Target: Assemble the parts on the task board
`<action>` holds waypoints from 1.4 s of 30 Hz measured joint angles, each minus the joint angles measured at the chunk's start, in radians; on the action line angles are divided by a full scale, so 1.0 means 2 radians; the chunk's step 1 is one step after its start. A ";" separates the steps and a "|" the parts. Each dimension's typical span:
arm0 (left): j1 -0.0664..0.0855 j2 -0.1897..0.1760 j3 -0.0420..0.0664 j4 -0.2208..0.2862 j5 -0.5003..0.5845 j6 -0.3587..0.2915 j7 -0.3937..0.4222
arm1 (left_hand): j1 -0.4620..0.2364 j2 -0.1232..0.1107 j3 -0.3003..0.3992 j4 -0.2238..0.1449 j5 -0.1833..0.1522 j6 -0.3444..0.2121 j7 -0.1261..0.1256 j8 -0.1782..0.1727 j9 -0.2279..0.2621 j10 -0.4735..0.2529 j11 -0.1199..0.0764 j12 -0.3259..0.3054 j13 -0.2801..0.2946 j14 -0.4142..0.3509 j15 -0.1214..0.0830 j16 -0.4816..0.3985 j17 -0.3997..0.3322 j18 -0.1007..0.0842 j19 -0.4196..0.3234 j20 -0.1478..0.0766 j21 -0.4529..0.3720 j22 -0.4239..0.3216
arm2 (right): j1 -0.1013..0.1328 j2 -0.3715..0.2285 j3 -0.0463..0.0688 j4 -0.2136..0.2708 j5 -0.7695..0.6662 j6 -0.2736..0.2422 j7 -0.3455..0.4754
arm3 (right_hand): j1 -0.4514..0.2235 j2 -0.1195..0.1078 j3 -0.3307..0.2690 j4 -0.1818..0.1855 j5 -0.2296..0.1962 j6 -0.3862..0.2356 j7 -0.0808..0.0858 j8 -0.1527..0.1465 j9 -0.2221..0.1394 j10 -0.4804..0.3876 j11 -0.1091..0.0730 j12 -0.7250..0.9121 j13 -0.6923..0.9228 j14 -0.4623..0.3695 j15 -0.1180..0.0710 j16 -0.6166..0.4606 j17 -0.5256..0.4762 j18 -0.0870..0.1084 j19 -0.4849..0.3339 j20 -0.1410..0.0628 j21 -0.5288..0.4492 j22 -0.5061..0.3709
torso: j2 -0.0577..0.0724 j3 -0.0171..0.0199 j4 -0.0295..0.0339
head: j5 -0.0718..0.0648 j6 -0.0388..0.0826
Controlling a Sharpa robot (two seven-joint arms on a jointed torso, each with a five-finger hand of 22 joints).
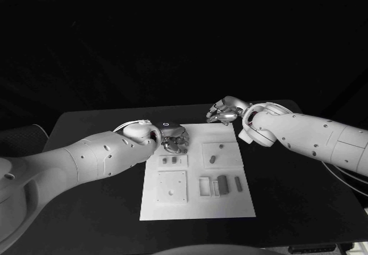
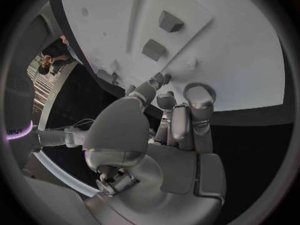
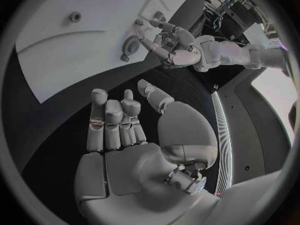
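Task board (image 1: 197,212) mid-table, parts (image 1: 220,184) loose on it. Left hand (image 1: 174,141) at board's 11 o'clock, fingers curled, grasp unclear. Right hand (image 1: 224,113) at 1, spread, empty. Likely picking stage; next needs firm pinch.

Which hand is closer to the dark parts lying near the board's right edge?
Left. The left hand hovers over the board's far-left area; the right hand hangs beyond the board's far edge, farther from the dark parts.

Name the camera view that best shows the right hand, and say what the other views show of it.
The right wrist view: the right hand shows close up, fingers apart, holding nothing, above the black table. The head view shows it small, past the task board's far corner. In the left wrist view I cannot pick it out.
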 measured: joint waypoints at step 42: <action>-0.013 0.023 0.000 -0.027 -0.002 -0.010 -0.016 | -0.011 0.011 0.019 0.005 0.000 0.016 0.000 0.000 -0.005 0.011 0.003 0.000 -0.001 0.013 0.005 0.000 0.024 0.000 0.003 0.005 0.004 0.000 | 0.001 0.004 0.000 0.001 0.000 0.000 -0.001 | -0.002 -0.002 0.000 0.000 0.000 -0.003 0.001 0.000 0.000 0.000 0.000 0.000 0.000 0.000 -0.001 0.000 0.000 -0.004 0.001 -0.001 0.000 0.000 | 0.000 -0.0001 0.0005 | -0.004 -0.002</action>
